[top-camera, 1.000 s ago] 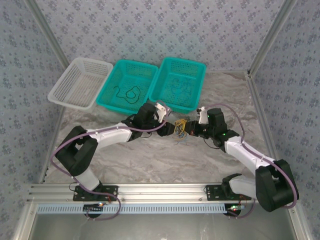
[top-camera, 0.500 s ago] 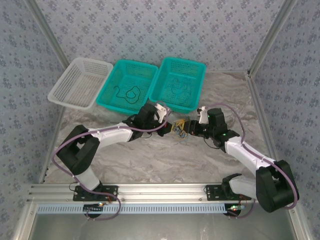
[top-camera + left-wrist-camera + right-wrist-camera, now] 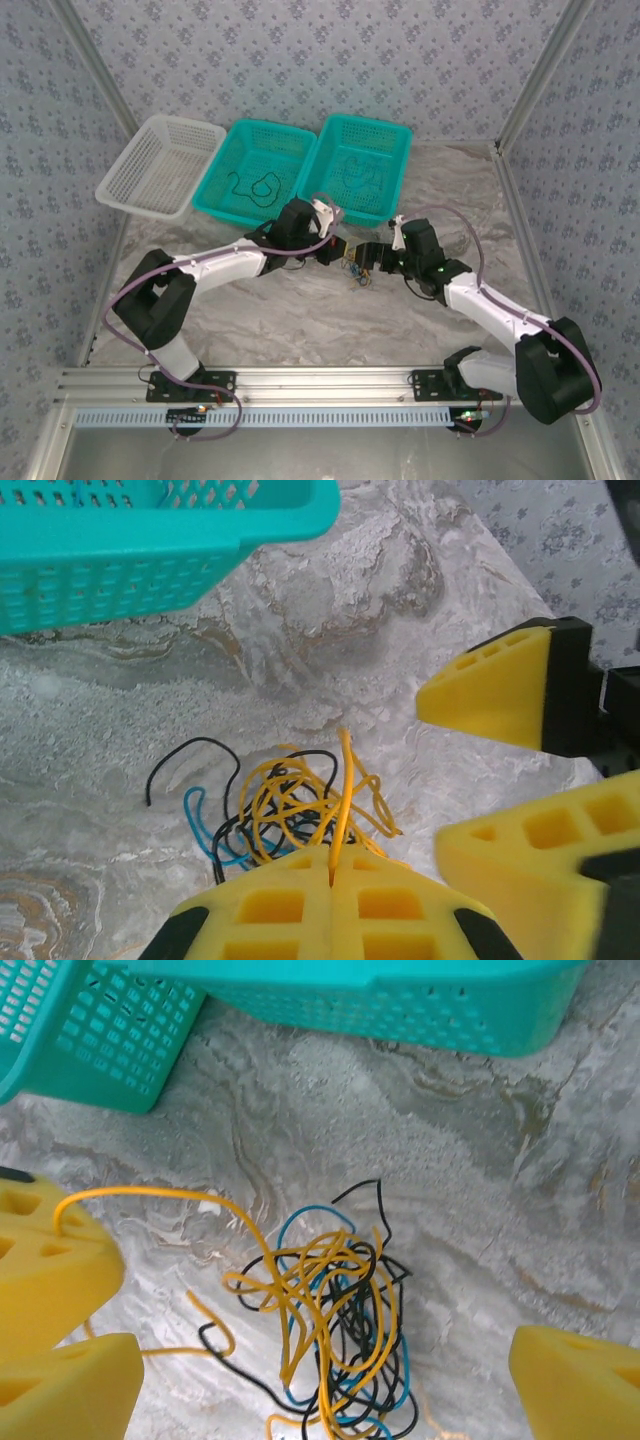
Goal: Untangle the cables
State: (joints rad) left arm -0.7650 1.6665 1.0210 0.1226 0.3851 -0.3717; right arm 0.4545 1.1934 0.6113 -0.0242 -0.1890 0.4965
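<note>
The cables [image 3: 355,270] are a small loose knot of thin orange-yellow, black and blue strands. They lie on the marbled counter [image 3: 300,310] between the two arms, near the teal baskets [image 3: 365,120]. In the left wrist view the knot sits right at the left pincer [image 3: 333,865], whose pads are pressed together on one orange-yellow strand rising out of the tangle. The right pincer [image 3: 320,1385] is spread wide, with a pad on either side of the knot. From above the tangle is tiny and partly covered by both pincers, so single strands cannot be followed there. Its lower edge is cut off in the right wrist view. A second ago the left pads stood apart and the right pincer was pressed together; the right arm has since reached further left
</note>
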